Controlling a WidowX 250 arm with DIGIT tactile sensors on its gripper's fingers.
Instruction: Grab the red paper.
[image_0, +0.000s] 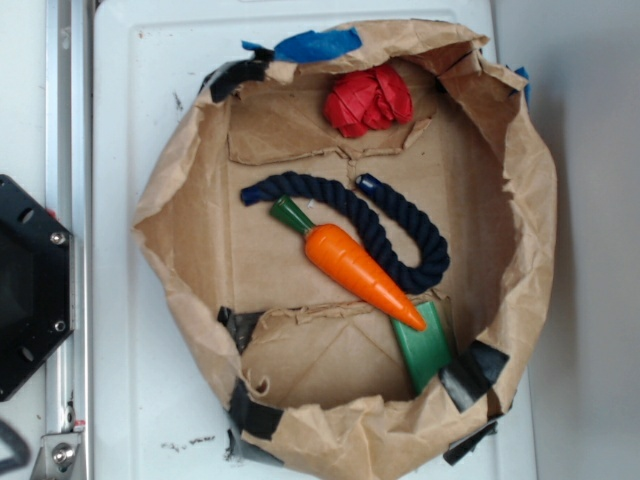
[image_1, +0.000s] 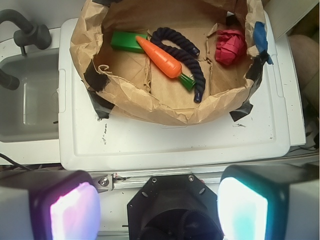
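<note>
the red paper (image_0: 368, 102) is a crumpled wad lying inside the brown paper bag tray (image_0: 520, 230), against its rim near the strip of blue tape (image_0: 318, 44). in the wrist view the same red paper (image_1: 230, 46) sits at the far right of the bag tray (image_1: 165, 107), well apart from the gripper (image_1: 160, 205), which is outside the tray, back over the near edge of the white board (image_1: 175, 142).

the gripper's 2 pads (image_1: 75, 210) sit wide apart at the bottom of the wrist view, 1 at each lower corner, with nothing between them; it holds nothing. the red paper lies ahead of the gripper and off toward the right pad, across the tray's near wall.

inside the tray, the orange carrot (image_0: 355, 265) with its green top lies near the middle, clear of the red paper. a dark blue rope (image_0: 395, 235) curves around the carrot on the side toward the red paper, not touching the wad. a green block (image_0: 425, 345) lies under the carrot's tip, at the far side of the tray from the red paper. black tape (image_0: 255, 410) patches the tray's rim in several places.
</note>
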